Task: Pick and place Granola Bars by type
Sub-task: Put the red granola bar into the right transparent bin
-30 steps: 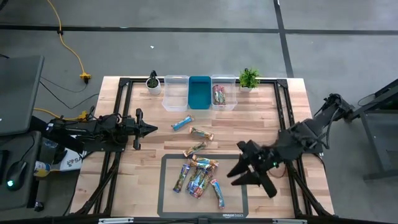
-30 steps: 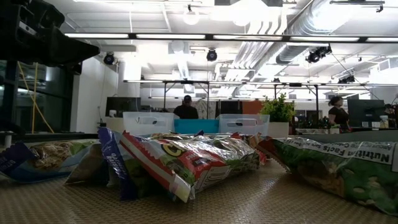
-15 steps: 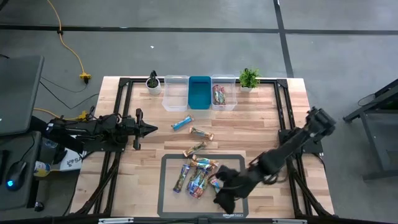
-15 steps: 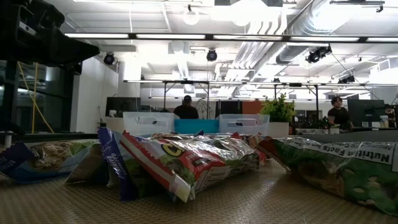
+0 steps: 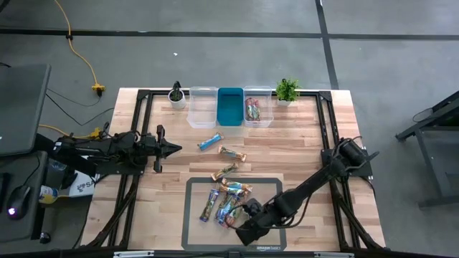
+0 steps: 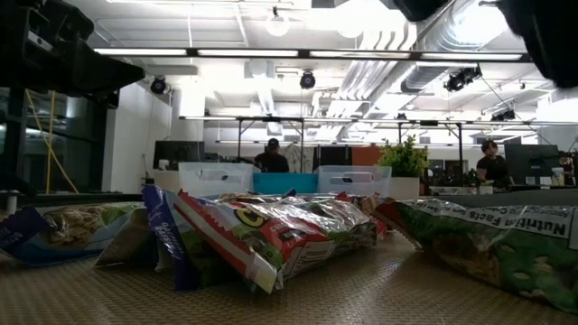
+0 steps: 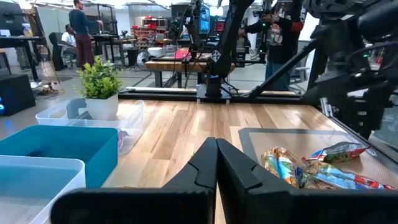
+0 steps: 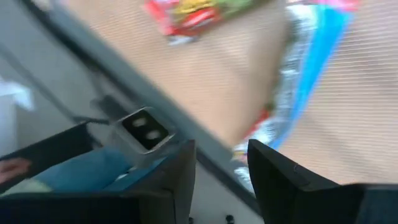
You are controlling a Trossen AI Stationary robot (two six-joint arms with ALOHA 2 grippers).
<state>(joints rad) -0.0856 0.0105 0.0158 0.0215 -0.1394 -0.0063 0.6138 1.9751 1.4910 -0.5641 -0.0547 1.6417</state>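
A wooden table (image 5: 301, 147) carried a dark mat (image 5: 195, 231) at its near edge with a heap of Granola Bars (image 5: 228, 202). Three bins (image 5: 230, 107) and two potted plants (image 5: 287, 90) stood along the far edge, with loose bars (image 5: 210, 142) between.

Both arms are dark, built of jointed black segments. The left gripper (image 7: 216, 163) has two broad matte black fingers (image 7: 245, 177) with bevelled edges. The right gripper (image 8: 221, 163) has flat black fingers (image 8: 277, 171) too.
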